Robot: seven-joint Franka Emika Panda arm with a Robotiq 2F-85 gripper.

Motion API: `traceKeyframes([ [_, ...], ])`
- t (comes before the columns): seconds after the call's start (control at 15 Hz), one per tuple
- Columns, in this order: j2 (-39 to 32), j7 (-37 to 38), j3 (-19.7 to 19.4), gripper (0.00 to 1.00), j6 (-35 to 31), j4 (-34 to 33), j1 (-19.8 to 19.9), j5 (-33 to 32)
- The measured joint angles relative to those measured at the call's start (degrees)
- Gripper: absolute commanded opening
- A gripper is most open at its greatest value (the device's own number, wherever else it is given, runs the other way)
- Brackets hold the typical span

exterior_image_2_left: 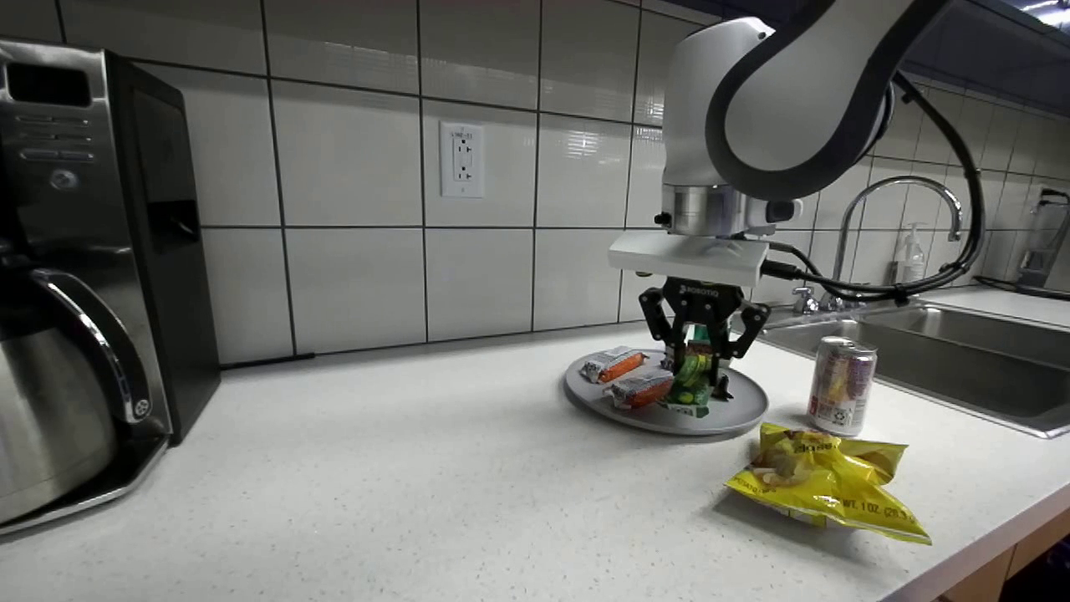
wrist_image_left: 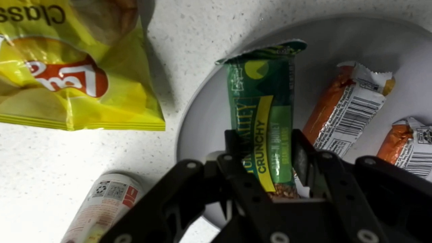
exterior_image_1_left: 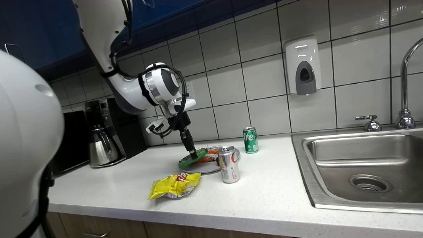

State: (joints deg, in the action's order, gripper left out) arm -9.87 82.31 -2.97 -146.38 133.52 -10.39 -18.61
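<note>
"CRUNCHY" on green bar (wrist_image_left: 261, 108); "Lay's" on bag (wrist_image_left: 77, 74); "ROBOTIQ" on gripper (exterior_image_2_left: 695, 373); seemingly "RECYCLE" on silver can (exterior_image_1_left: 229, 165).

Stainless sink (exterior_image_1_left: 358, 155) is sitting set into a speckled white surface (exterior_image_2_left: 376, 468), and a glossy pale tile wall (exterior_image_1_left: 264, 77) is running behind it. Chrome faucet (exterior_image_1_left: 403, 89) is arching up off the sink's back edge, and a soap dispenser (exterior_image_1_left: 303, 64) is hanging above the sink's left corner. Well left of the sink a coffee maker (exterior_image_1_left: 107, 127) is standing, blue cabinets (exterior_image_1_left: 43, 36) are looming higher up, and wood-grain fronts (exterior_image_1_left: 117, 225) are showing lower down. Light's bouncing off the wall over the sink.
</note>
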Motion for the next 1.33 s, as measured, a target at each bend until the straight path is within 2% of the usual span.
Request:
traceKeyframes([
  [0.33, 0.0, 0.2, 0.1, 0.16, -0.1, 0.0, -0.1, -0.1],
  [0.4, -0.1, 0.2, 0.1, 0.66, -0.1, 0.0, -0.1, -0.1],
  [0.47, -0.2, 0.2, 0.1, 0.67, -0.1, 0.0, -0.1, -0.1],
  [0.73, -0.9, 0.2, 0.1, 0.95, -0.1, 0.0, -0.1, -0.1],
  [0.8, -1.1, 0.2, 0.1, 1.00, -0.1, 0.0, -0.1, -0.1],
  [1.33, -1.5, -1.3, 1.0, 1.00, -0.1, -0.2, -0.2, -0.1],
])
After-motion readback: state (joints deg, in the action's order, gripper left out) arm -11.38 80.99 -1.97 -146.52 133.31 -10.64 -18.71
